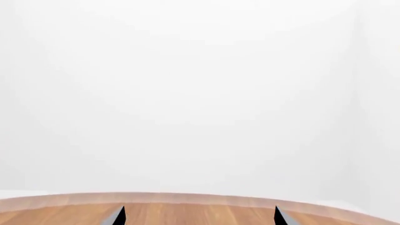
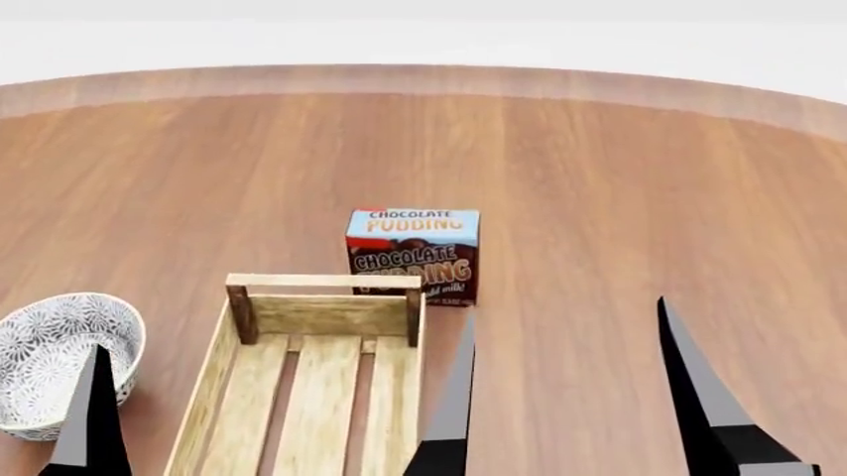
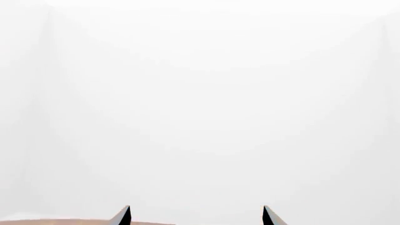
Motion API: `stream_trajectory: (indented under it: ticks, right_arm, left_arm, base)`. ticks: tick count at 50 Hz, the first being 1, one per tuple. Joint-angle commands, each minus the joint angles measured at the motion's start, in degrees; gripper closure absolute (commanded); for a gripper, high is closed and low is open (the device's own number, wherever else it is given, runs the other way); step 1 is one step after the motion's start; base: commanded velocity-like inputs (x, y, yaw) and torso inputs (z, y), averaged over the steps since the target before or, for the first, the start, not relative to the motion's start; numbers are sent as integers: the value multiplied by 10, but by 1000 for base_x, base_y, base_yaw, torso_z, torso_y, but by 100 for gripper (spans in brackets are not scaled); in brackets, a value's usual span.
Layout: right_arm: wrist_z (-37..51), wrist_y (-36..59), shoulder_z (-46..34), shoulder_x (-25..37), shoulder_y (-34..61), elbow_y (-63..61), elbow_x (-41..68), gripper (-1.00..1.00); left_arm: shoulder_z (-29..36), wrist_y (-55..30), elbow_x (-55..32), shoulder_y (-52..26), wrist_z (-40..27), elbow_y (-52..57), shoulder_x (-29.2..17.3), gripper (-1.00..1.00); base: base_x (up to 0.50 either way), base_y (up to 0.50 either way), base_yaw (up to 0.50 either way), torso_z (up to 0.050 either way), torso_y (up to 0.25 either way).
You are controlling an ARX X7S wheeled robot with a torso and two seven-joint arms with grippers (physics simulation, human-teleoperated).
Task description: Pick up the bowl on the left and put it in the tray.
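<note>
The bowl (image 2: 51,342), white with a dense grey-black floral pattern, sits on the wooden table at the near left of the head view. The tray (image 2: 327,314), a light-wood slatted crate, lies just to its right, a little apart, and holds nothing. My left gripper (image 1: 200,207) is open, its jaws wide apart over bare table. In the head view only one of its fingers (image 2: 93,421) shows, in front of the bowl's near right rim. My right gripper (image 2: 564,309) is open with nothing in it, to the right of the tray. Both wrist views show neither bowl nor tray.
A chocolate pudding box (image 2: 413,253) stands upright just beyond the tray's far right corner. The round wooden table (image 2: 622,178) stretches to a curved far edge, with a white wall behind it.
</note>
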Motion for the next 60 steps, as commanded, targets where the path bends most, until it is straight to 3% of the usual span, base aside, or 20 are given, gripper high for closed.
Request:
stream_trajectory:
  ticks: [1,8,32,40,60]
  right_arm:
    - [7,-8,9,8,-1,-12,13,-100]
    - [38,-3,-8,34,4,-12,13,-100]
    - [154,-7,-67,129,38,-11,71,-100]
    - [171,-57,-55,142,30,-3,112,-100]
    - [189,-66,-63,155,34,1,118,-100]
  left_arm:
    - [-15,14,9,-4,2,-12,9,-100]
    - [-13,11,7,-5,-4,-11,6,-100]
    - [-6,6,0,-10,-22,-16,-4,-100]
    - [-7,-1,-10,-11,-30,-10,-6,-100]
    - [-9,-16,-35,-18,-42,-14,-14,-100]
  base:
    - [0,0,0,0,10]
    - [0,49,0,0,0]
    - [0,500,0,0,0]
    - [0,437,0,0,0]
    - [0,0,0,50,0]
